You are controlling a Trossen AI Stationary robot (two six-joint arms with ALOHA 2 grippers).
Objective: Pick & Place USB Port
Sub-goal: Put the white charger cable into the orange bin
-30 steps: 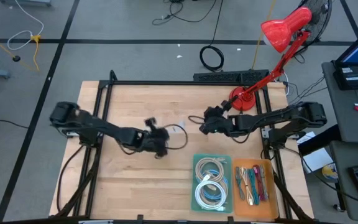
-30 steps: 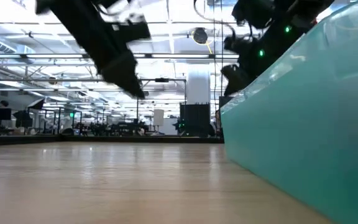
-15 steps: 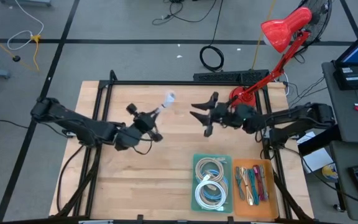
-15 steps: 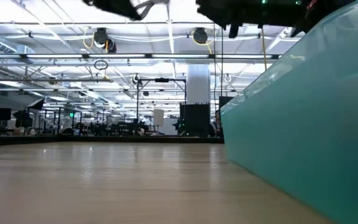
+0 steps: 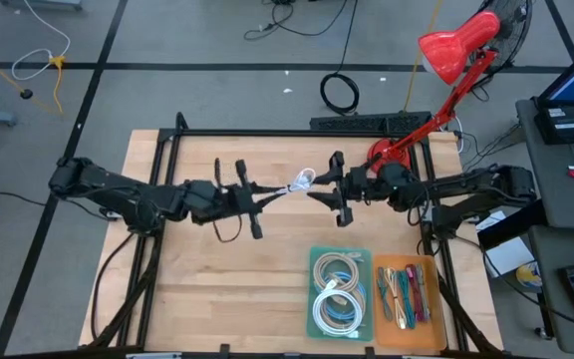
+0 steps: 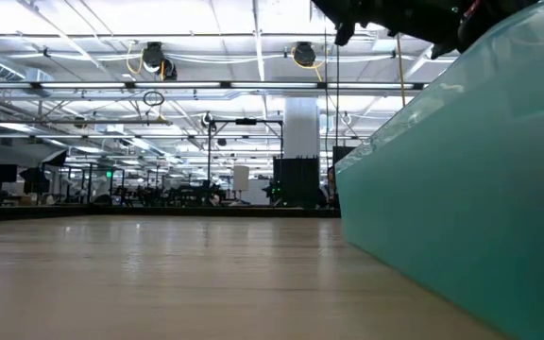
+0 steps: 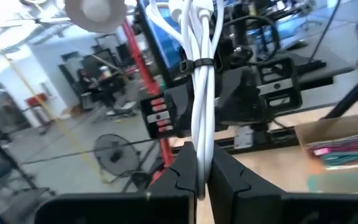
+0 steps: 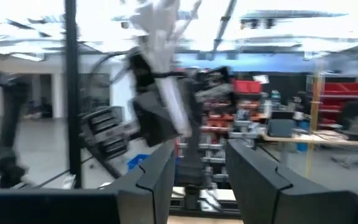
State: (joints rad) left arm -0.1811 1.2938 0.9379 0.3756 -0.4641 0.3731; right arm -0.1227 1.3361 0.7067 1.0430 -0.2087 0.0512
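Robotics lab, ceiling trusses [image 6: 159, 90], workbenches [image 8: 303, 140]

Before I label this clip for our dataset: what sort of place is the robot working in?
Probably a large industrial lab or workshop hall: the low view shows a high ceiling with beams and round lamps, and the wooden table stands on an open grey floor with loose cables.

The left end effector [image 5: 267, 196] has swung its white cable bundle [image 5: 300, 182] toward the table's middle. The right end effector [image 5: 319, 185], jaws apart, has closed in and now faces the bundle, nearly touching it.
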